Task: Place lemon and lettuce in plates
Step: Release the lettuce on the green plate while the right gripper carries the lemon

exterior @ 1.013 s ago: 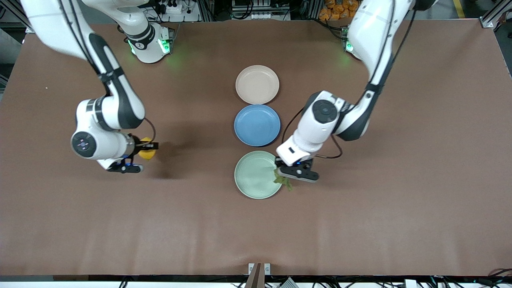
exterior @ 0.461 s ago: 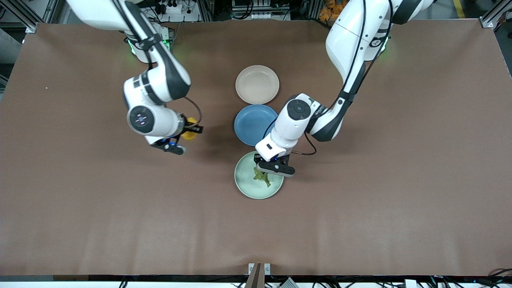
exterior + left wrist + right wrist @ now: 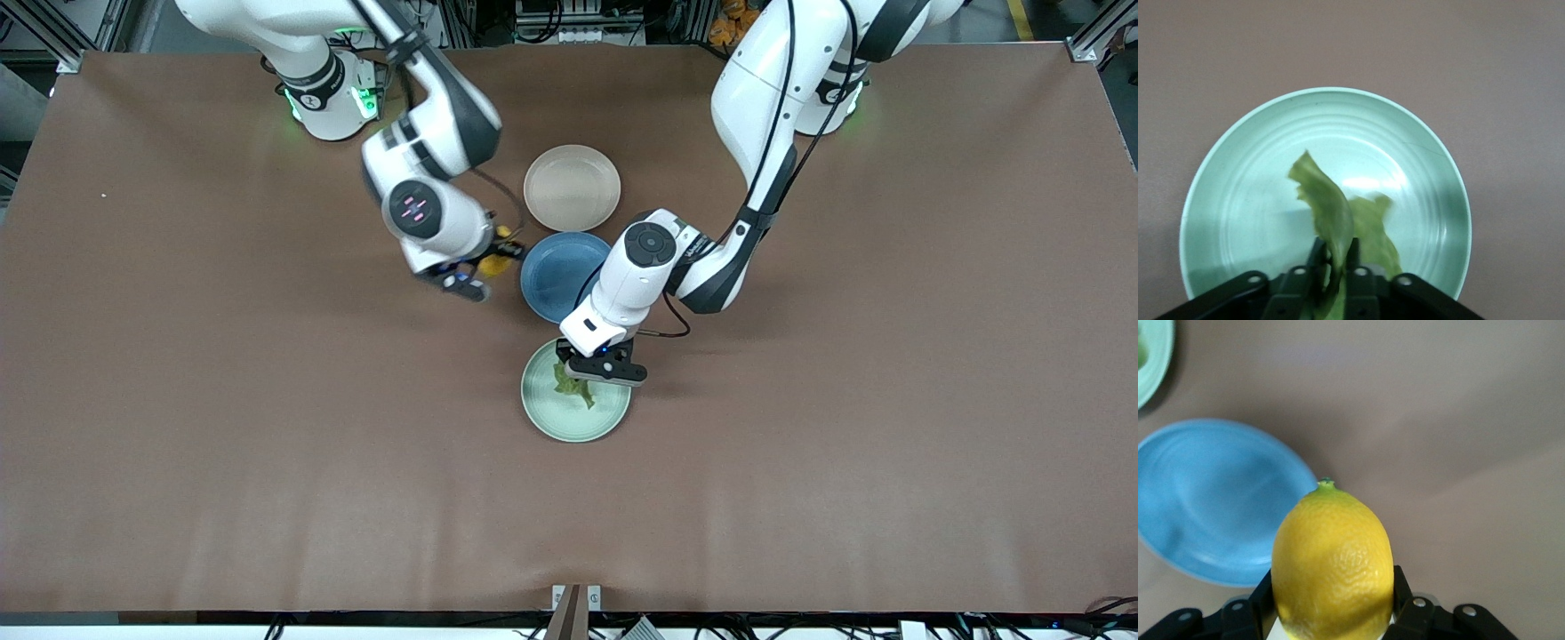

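My left gripper (image 3: 578,369) is shut on the green lettuce (image 3: 572,388) and holds it over the pale mint green plate (image 3: 551,422). In the left wrist view the lettuce (image 3: 1331,213) hangs from the closed fingers above the mint plate (image 3: 1238,187). My right gripper (image 3: 487,265) is shut on the yellow lemon (image 3: 494,260), in the air just beside the blue plate's edge toward the right arm's end. The right wrist view shows the lemon (image 3: 1333,563) clamped between the fingers. The beige-pink plate (image 3: 572,188) lies bare, nearest the robots' bases.
A blue plate (image 3: 556,280) lies between the beige-pink and mint plates; it also shows in the right wrist view (image 3: 1211,507). The three plates form a line down the middle of the brown table (image 3: 889,400).
My right gripper has carried the lemon from the right arm's end of the table to beside the blue plate. My left gripper has brought the lettuce from the mint plate's rim to over its inside.
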Controlling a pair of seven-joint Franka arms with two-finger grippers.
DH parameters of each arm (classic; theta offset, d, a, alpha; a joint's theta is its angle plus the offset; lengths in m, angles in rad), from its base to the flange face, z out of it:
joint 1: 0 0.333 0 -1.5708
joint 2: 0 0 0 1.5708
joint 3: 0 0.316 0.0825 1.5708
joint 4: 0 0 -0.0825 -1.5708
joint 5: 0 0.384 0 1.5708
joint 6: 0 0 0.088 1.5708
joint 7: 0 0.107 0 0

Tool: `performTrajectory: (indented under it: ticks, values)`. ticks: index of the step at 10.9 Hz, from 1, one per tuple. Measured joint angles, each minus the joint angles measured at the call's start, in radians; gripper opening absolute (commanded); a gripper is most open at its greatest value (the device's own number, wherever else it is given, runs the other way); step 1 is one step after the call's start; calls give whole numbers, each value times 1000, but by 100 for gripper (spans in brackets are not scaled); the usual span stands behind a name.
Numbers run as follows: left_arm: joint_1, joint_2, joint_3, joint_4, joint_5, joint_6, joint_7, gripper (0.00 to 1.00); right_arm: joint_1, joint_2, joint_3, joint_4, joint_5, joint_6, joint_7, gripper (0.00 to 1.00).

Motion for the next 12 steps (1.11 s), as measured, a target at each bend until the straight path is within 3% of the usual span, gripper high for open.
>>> performTrajectory:
  ticks: [4,7,8,9,10,11,12]
  values:
    - [-3,-8,3,34,0,10,-36,100,161,26,-1,-12,13,51,134,0]
    - [21,-99,17,45,0,-67,-38,100,273,53,-1,-28,16,143,199,0]
    - [44,-144,20,46,0,-119,-38,100,307,76,-1,-35,16,190,217,10]
    - [74,-191,21,48,0,-177,-38,100,337,106,-1,-37,16,216,221,31]
    - [102,-237,22,48,0,-239,-37,100,357,134,-1,-37,16,228,221,77]
    - [130,-281,22,48,0,-309,-37,100,366,152,-2,-36,16,237,221,100]
    - [155,-320,22,48,0,-372,-37,100,366,157,-3,-36,16,238,222,100]
